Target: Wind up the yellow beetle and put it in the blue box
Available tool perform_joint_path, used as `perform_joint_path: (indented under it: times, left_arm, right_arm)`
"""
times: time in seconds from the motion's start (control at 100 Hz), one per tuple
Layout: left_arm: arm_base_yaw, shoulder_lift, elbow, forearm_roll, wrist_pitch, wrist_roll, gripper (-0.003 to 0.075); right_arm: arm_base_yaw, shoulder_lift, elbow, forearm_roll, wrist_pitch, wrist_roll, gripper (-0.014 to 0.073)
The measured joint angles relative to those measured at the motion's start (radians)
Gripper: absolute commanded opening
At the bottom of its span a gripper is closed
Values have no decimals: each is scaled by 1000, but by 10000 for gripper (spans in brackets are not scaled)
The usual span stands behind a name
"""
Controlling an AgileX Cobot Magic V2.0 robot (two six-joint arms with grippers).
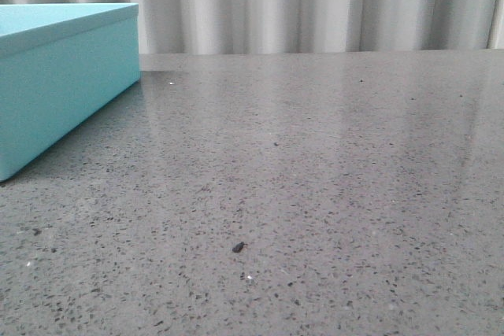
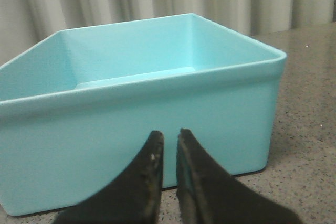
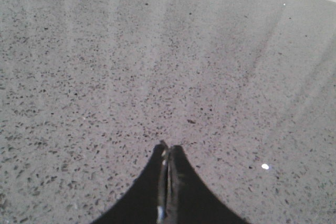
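The blue box stands at the table's far left. In the left wrist view the blue box is open-topped, and the part of its inside that shows holds nothing. My left gripper hangs just in front of the box's near wall, its jaws almost together with only a thin gap and nothing between them. My right gripper is shut and empty above bare table. The yellow beetle is out of view in all three views. Neither gripper shows in the front view.
The grey speckled table runs back to a pale pleated curtain. A small dark speck lies near the front middle. The table fills the right wrist view.
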Motion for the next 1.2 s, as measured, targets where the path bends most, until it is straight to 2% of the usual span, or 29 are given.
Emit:
perform_joint_path:
  times: [1.2]
  left_arm:
    - [0, 0, 0, 0, 0, 0, 38]
  right_arm:
    - [-2, -34, 0, 0, 1, -1, -54]
